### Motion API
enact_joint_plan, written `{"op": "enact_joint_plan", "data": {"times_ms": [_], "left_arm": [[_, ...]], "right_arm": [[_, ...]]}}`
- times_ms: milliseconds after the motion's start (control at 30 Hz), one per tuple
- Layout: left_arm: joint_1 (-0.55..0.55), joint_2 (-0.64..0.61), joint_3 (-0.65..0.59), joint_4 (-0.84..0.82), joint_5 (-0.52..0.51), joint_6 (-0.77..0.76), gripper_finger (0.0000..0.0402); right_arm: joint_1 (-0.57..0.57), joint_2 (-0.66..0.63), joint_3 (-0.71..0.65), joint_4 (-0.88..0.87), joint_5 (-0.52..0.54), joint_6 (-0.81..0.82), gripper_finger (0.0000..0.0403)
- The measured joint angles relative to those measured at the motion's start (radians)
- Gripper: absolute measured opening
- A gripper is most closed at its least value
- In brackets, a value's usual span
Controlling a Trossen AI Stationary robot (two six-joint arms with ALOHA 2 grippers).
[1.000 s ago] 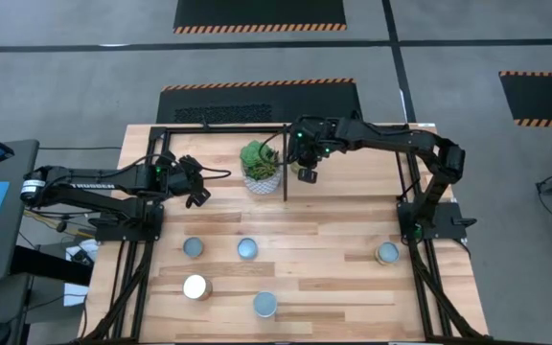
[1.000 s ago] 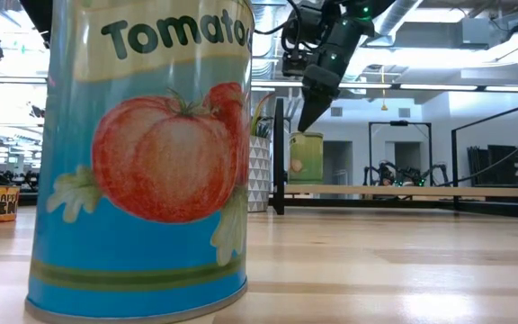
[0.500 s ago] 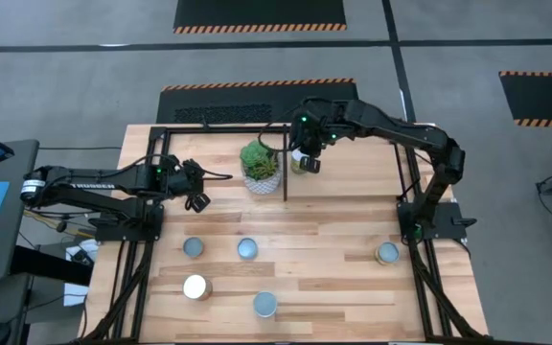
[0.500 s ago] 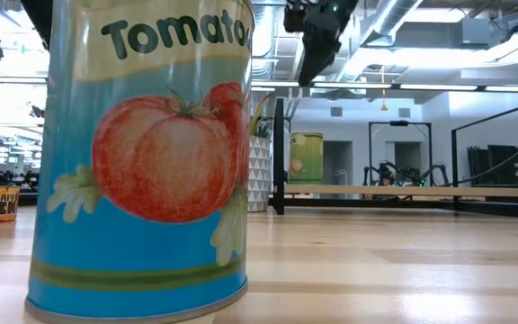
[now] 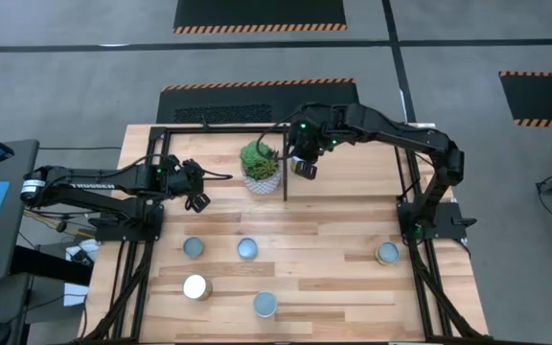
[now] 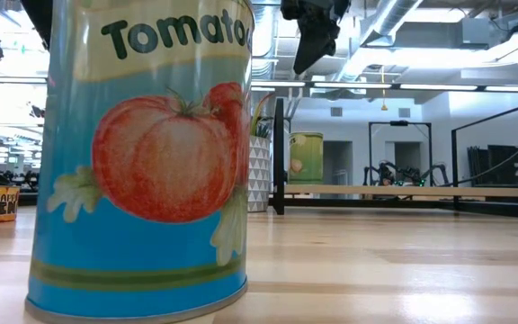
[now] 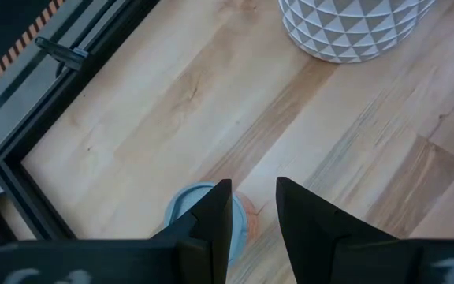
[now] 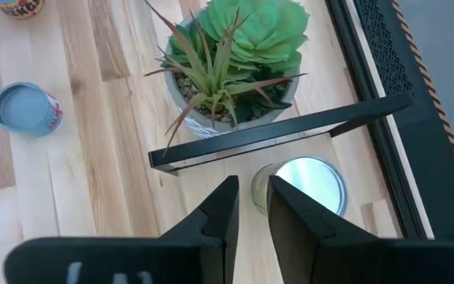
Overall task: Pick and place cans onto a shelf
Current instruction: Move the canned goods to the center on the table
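Risks at the shelf (image 5: 218, 127): may clip the black centre bar (image 5: 285, 182) or the succulent (image 5: 260, 163), both just beside the jaws, if swung sideways before rising clear. May also tip the green-labelled can (image 8: 310, 183), standing on the board just below the right gripper (image 8: 251, 185), jaws a little apart and empty. Elsewhere, five loose cans (image 5: 247, 249), well apart from these jaws. Left gripper (image 7: 252, 189) waiting, jaws apart, blue-topped can (image 7: 187, 209) just ahead.

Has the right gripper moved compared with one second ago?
Yes. In the low view the right gripper has risen well above the green can on the shelf, close to the picture's top edge; earlier it hung right over that can.
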Motion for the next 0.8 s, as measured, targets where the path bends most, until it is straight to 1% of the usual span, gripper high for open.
{"op": "enact_joint_plan", "data": {"times_ms": [267, 333, 400, 533, 600, 700, 800], "left_arm": [[0.000, 0.000, 0.000, 0.000, 0.000, 0.000, 0.0091], [0.000, 0.000, 0.000, 0.000, 0.000, 0.000, 0.0091], [0.000, 0.000, 0.000, 0.000, 0.000, 0.000, 0.0091], [0.000, 0.000, 0.000, 0.000, 0.000, 0.000, 0.0091], [0.000, 0.000, 0.000, 0.000, 0.000, 0.000, 0.0091], [0.000, 0.000, 0.000, 0.000, 0.000, 0.000, 0.0091], [0.000, 0.000, 0.000, 0.000, 0.000, 0.000, 0.0091]], "right_arm": [[-0.001, 0.000, 0.000, -0.004, 0.000, 0.001, 0.0093], [-0.002, 0.000, 0.000, -0.014, 0.000, 0.026, 0.0093], [0.002, 0.000, 0.000, -0.066, -0.001, 0.079, 0.0093], [0.024, 0.000, 0.000, -0.237, -0.001, 0.199, 0.0093], [0.044, 0.000, 0.000, -0.296, -0.001, 0.255, 0.0093], [0.090, 0.000, 0.000, -0.347, -0.001, 0.322, 0.0093], [0.149, 0.000, 0.000, -0.369, -0.001, 0.351, 0.0093]]}}
